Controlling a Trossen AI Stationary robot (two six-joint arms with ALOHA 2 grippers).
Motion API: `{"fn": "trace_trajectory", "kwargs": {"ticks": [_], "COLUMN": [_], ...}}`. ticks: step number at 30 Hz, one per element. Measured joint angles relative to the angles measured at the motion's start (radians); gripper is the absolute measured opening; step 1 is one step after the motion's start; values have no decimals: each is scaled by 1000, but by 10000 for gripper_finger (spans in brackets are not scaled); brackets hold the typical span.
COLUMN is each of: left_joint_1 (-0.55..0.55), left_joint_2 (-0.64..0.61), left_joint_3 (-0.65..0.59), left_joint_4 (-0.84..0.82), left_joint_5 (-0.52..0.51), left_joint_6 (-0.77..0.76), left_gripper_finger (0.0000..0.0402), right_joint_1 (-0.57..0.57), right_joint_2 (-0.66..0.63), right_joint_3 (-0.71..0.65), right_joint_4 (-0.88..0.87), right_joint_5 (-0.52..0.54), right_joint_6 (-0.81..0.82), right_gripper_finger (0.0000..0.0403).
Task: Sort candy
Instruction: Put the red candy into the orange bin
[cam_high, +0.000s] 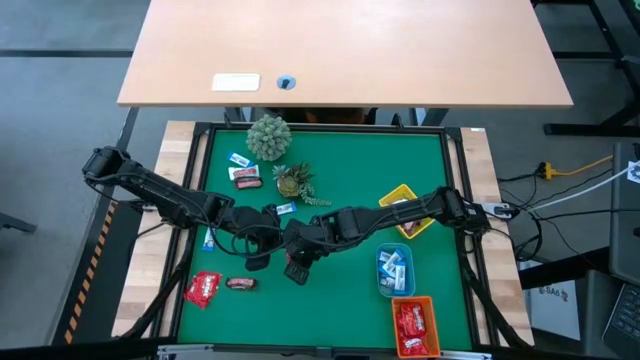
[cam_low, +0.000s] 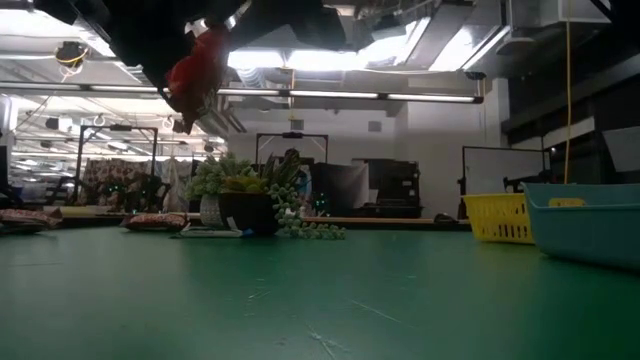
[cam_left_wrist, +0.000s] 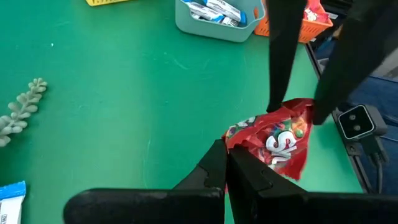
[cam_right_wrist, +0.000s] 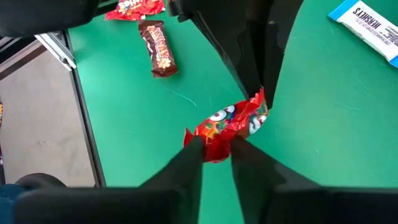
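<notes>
One shiny red candy packet (cam_left_wrist: 283, 140) hangs in the air between both grippers; in the low view the packet (cam_low: 197, 70) is well above the green mat. My left gripper (cam_left_wrist: 227, 163) is shut on one end and my right gripper (cam_right_wrist: 216, 149) is closing on the other. From above they meet at mid-table, the left gripper (cam_high: 258, 243) beside the right gripper (cam_high: 298, 262), and they hide most of the packet. Another red packet (cam_high: 203, 289) and a brown mini bar (cam_high: 240, 284) lie flat on the mat near the left front corner. My left gripper pinches the packet's crimped end (cam_left_wrist: 239, 142) between its two shut fingers. The packet is lifted clear of the mat and stretches away from the fingertips toward the other gripper. My right gripper is closing on the packet's opposite end (cam_right_wrist: 214, 142) with its two fingers (cam_right_wrist: 193, 152), which lie across the crumpled wrapper. The packet is off the table, spanning from here to the left gripper's fingertips (cam_right_wrist: 256, 87).
Blue-and-white wrappers (cam_high: 240, 160) and a maroon bar (cam_high: 246, 177) lie near two small plants (cam_high: 268, 137) at the far left. On the right stand a yellow tray (cam_high: 405, 210), a blue tray (cam_high: 380, 285) with blue-white sweets and an orange tray (cam_high: 430, 305) with red packets.
</notes>
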Motion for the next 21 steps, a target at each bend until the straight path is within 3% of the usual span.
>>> {"fn": "trace_trajectory", "kwargs": {"ticks": [7, 17, 21], "left_joint_1": [0, 0, 0], "left_joint_2": [0, 0, 0], "left_joint_3": [0, 0, 0], "left_joint_4": [0, 0, 1], "left_joint_5": [0, 0, 4], "left_joint_6": [0, -2, -1], "left_gripper_finger": [0, 0, 18], "right_joint_1": [0, 0, 8], "right_joint_2": [0, 0, 0], "right_joint_3": [0, 0, 0], "right_joint_4": [-7, -9, -9], "right_joint_5": [3, 2, -19], "right_joint_6": [-5, -40, -58], "right_gripper_finger": [6, 3, 2]}}
